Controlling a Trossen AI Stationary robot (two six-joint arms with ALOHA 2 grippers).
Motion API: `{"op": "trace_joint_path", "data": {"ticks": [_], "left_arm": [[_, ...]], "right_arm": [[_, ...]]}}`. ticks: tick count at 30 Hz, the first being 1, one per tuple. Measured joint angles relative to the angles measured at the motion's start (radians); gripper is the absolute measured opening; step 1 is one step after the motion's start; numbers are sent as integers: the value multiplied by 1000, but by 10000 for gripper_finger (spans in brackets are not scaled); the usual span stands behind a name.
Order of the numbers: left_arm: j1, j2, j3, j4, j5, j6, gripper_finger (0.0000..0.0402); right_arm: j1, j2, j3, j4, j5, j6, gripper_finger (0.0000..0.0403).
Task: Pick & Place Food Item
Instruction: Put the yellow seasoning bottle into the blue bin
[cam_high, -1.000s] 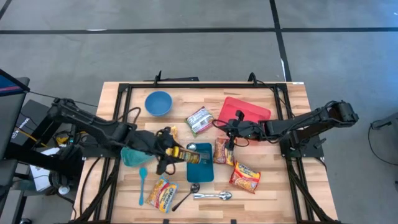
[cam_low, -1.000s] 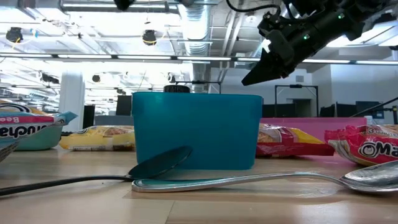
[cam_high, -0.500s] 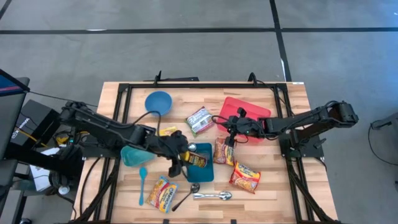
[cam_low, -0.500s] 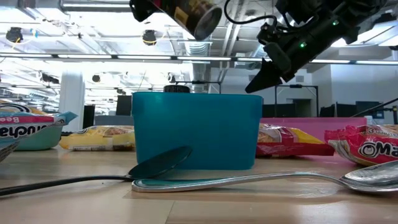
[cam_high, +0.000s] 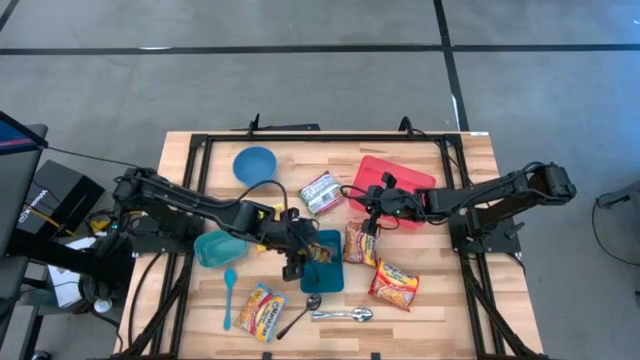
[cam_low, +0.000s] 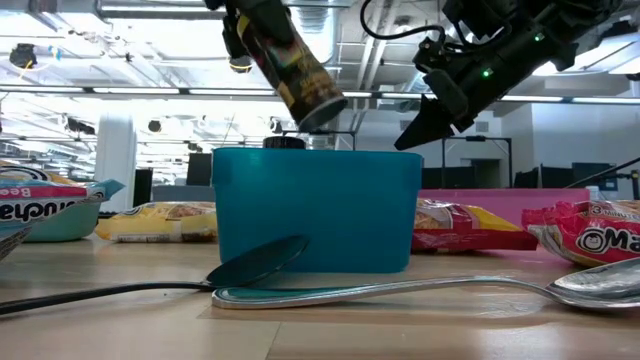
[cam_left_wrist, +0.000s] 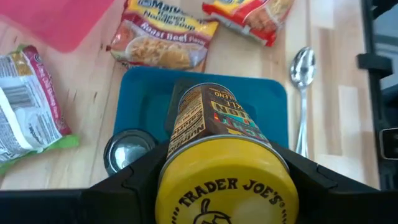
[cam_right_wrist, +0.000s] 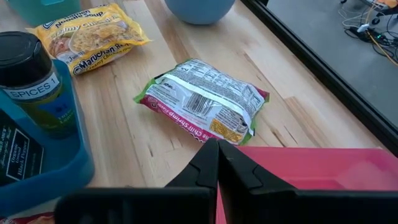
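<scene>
A dark canister with a yellow lid hangs tilted over the open teal container, with my left gripper shut on it. In the low view the canister is clear above the container's rim. A spice jar with a black lid stands in the container's corner. My right gripper is shut and hovers at the near edge of the red tray, holding nothing. My left gripper pinches the canister between its two fingers on opposite sides of the body, just below the lid. The fingers slant down from the table's left. The canister is lifted clear and tilted, lid end up and base toward the teal container.
Noodle packets lie around the container, and a green-edged packet lies farther back. A blue bowl and a teal bowl stand to the left. Spoons and a teal spoon lie near the front.
My left gripper has carried the canister toward the table's right, out over the teal container, and sunk a little. It has tipped downward, so the canister has swung from nearly level to steeply tilted, base down.
</scene>
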Motion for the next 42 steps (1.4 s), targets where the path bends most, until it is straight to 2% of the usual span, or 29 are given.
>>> {"op": "trace_joint_path", "data": {"ticks": [9,42], "left_arm": [[-2,60,13,-8,86,-5,217],[11,202,13,-21,105,-21,216]], "right_arm": [[0,0,0,0,0,0,0],[0,0,0,-2,0,1,0]]}}
